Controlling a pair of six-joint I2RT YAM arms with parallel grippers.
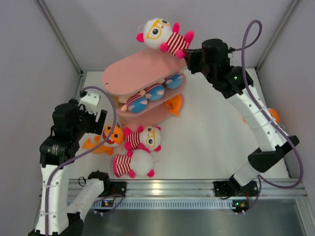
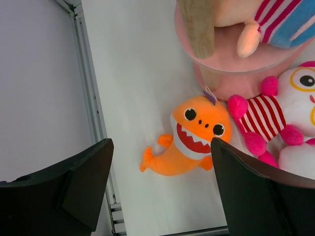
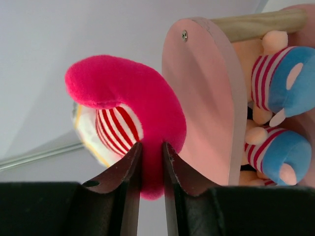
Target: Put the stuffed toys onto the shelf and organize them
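Glasses toy, white head, pink-striped body: hung off the tips of my right gripper, whose fingers were pinched on its pink leg. Shelf top board lay just beside those fingers, with blue-shorts dolls on the tier beyond. My left gripper hovered spread wide. Below it, orange fish toy lay on the table.

Fuzzy cloth stuffed toys, smooth matt pink shelf, pale wooden supports, matt white table

Shelf pink; fish toy orange (white mouth, red inside); striped doll pink/wht.
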